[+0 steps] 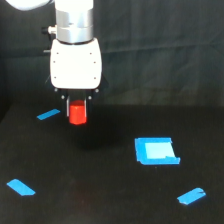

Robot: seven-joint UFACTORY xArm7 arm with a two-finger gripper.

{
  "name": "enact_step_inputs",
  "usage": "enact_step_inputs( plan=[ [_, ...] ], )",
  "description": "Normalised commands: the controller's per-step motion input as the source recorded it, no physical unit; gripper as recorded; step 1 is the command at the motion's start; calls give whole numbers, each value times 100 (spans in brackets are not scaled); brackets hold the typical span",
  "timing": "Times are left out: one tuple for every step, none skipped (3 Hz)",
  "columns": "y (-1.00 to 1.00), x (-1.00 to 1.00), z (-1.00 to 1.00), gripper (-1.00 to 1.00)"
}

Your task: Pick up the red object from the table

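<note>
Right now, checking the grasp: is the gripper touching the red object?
Touching: in the exterior view the gripper fingers flank the red object, held above the table.

Backdrop: a dark, near-black curtain (160,50) hung behind the scene, with faint vertical folds.
Tabletop: a wide matte black surface (110,195) met the curtain along a dim horizontal edge.
Markings: blue tape strips (21,187) lay scattered on it, and a blue square patch (156,151) sat toward the exterior view's right.
Light: soft, from above, leaving a faint shadow.
</note>
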Motion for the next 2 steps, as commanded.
enact_step_inputs(
  plan=[
    [0,14,58,-98],
    [9,5,41,-100]
  ],
)
